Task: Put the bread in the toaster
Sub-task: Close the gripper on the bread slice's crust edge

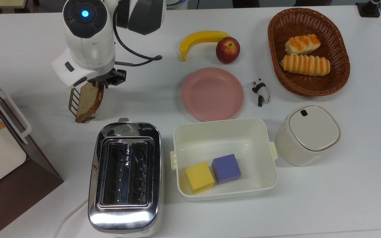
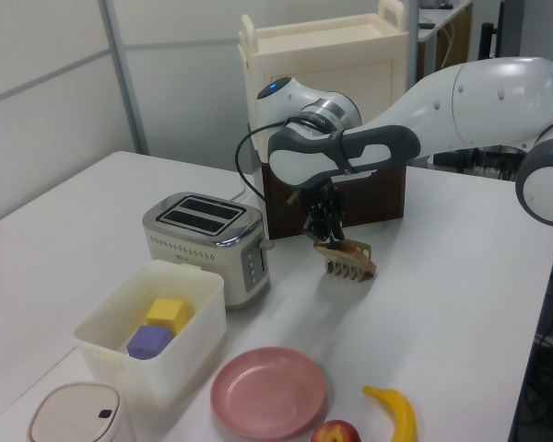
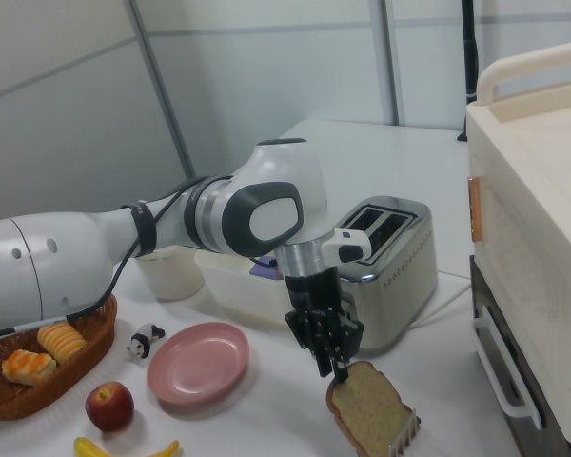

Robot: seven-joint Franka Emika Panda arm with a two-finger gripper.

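Thin brown bread slice with dark crust leans tilted in a small wire toast rack on the white counter, well apart from the shiny chrome two-slot toaster, which sits lower in the top view. White Panda arm's black two-finger gripper is directly over the slice's rounded top edge; the fingers reach down to the crust, tips at or touching it in the right view. Cannot tell whether they are spread or pinching the slice. Left view: gripper just above the rack. Toaster slots are dark, with nothing showing in them.
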